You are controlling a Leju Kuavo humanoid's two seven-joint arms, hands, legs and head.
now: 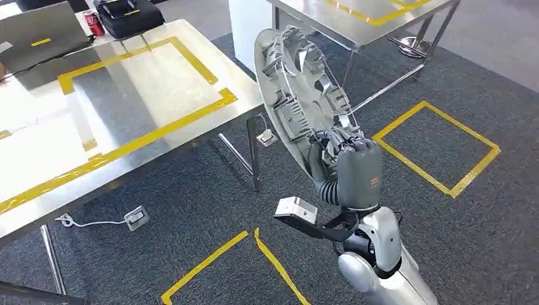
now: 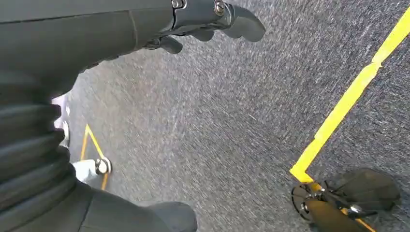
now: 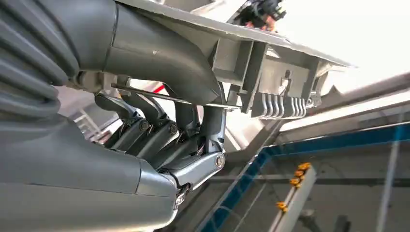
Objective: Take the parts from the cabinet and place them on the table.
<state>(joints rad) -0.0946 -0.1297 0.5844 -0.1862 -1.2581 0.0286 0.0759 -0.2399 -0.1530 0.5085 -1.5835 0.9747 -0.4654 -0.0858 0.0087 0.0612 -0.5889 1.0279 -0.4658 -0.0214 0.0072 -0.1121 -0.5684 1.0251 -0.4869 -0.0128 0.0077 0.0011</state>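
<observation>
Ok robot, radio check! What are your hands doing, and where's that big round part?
Right hand grips the round grey part by its rim, raised over the carpet. Left hand empty, hanging over the floor. Steel table to the left, nothing between.

A: Part status?

B: Wheel cover (image 1: 299, 95), silver-grey plastic disc. Held up on edge, tilted, ribbed inner face toward the head camera. Clips and a thin wire ring visible on that face.

A: Where's it held?

B: Lower rim, in the right hand (image 1: 353, 168), fingers wrapped over the edge. Right wrist view shows the thumb against the rim and dark fingers (image 3: 159, 140) curled behind it (clip teeth just beside them).

A: On the table yet?

B: No. It's in the air over the carpet, just off the corner of the steel table (image 1: 191, 95) with the yellow tape rectangle.
</observation>
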